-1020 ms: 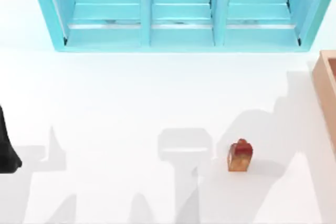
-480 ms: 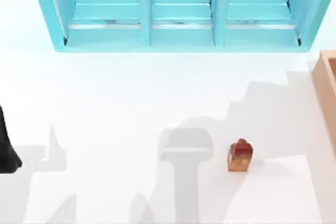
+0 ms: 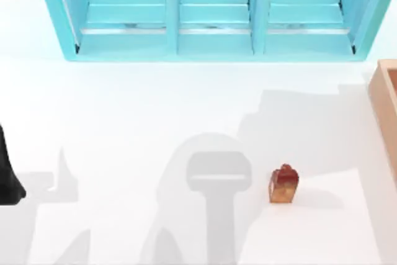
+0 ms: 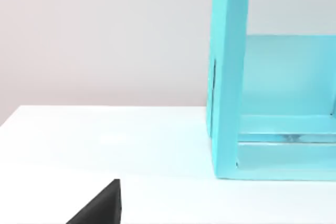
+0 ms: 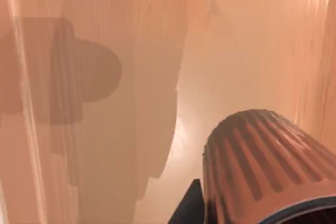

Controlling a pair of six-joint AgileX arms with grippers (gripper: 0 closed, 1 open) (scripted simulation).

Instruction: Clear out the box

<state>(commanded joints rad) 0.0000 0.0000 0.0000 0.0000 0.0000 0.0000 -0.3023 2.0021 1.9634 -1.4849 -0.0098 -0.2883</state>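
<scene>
The box [image 3: 386, 116] shows as a tan-orange wall at the table's right edge. In the right wrist view its brown wooden floor [image 5: 131, 103] lies below the camera. A ribbed brown cup-like thing [image 5: 262, 171] with a dark blue rim is very close to the lens, right beside a dark part of my right gripper [image 5: 191, 205]. A small red-brown loaf-shaped thing [image 3: 283, 184] stands on the white table left of the box. My left arm [image 3: 7, 175] is parked at the table's left edge, and a black part of the left gripper [image 4: 100, 208] shows in its wrist view.
A large turquoise three-bay shelf unit [image 3: 214, 13] spans the back of the table, and its left end wall [image 4: 226, 77] rises ahead of the left wrist camera. Grey arm shadows lie across the middle and right of the white table [image 3: 124, 122].
The arm shadows on the table have spread and slid to the left. The loaf-shaped thing and the left arm have not moved.
</scene>
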